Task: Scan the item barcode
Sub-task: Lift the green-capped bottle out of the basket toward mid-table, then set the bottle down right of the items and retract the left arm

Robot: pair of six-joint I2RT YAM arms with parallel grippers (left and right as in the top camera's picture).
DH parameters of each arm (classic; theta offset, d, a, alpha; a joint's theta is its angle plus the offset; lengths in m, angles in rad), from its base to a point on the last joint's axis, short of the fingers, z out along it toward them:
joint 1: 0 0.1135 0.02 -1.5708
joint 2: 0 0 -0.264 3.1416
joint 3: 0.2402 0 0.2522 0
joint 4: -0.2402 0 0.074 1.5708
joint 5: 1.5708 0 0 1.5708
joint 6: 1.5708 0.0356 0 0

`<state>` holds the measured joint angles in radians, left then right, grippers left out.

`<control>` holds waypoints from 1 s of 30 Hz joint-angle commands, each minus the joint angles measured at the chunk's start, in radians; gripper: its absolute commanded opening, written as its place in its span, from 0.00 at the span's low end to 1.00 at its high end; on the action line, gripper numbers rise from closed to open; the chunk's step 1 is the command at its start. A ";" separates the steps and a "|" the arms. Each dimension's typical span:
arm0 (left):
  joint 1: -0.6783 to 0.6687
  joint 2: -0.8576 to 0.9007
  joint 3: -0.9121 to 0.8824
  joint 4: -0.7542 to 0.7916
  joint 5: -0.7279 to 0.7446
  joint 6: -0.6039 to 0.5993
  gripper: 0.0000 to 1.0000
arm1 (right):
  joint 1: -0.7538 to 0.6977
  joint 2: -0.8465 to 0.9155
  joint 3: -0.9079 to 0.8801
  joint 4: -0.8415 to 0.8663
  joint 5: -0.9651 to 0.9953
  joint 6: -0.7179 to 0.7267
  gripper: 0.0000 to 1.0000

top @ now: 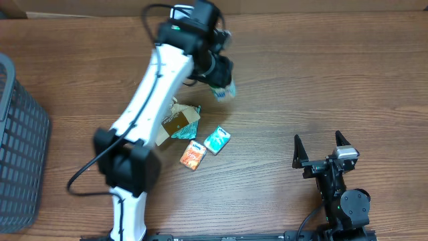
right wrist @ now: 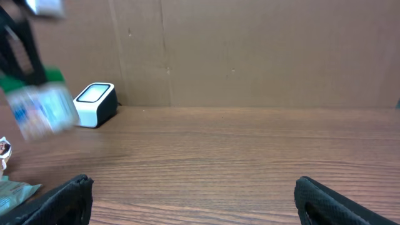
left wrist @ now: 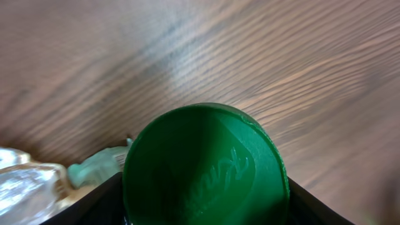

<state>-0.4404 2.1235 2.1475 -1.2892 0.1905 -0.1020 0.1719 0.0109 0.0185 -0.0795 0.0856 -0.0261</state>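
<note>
Soft, even indoor light; a pale sheen streaks the table, while the bottle smears with motion blur.

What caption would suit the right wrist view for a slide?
Left gripper holds a green-capped bottle above the table, near the white-topped scanner; right gripper open.

Counter: brown, wood-grain pattern. Bottle: pale label with blue print, blurred. Cap: dark green. Scanner: white, dark side. Basket: grey lattice. Orange packet; teal packet. Left arm: white, black joints. Right hand: black. Wall: plain brown.
</note>
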 commanded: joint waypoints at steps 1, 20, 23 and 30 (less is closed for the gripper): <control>-0.046 0.083 0.013 0.000 -0.112 -0.037 0.52 | 0.006 -0.008 -0.011 0.004 0.002 -0.005 1.00; -0.100 0.231 0.015 0.105 -0.063 -0.089 0.73 | 0.006 -0.008 -0.011 0.004 0.002 -0.005 1.00; -0.099 0.230 0.033 0.089 -0.016 -0.084 0.83 | 0.006 -0.008 -0.011 0.004 0.002 -0.005 1.00; -0.064 0.230 0.323 -0.108 -0.019 -0.061 1.00 | 0.006 -0.008 -0.011 0.004 0.002 -0.005 1.00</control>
<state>-0.5320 2.3569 2.3047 -1.3216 0.1513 -0.1837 0.1719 0.0109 0.0185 -0.0795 0.0856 -0.0257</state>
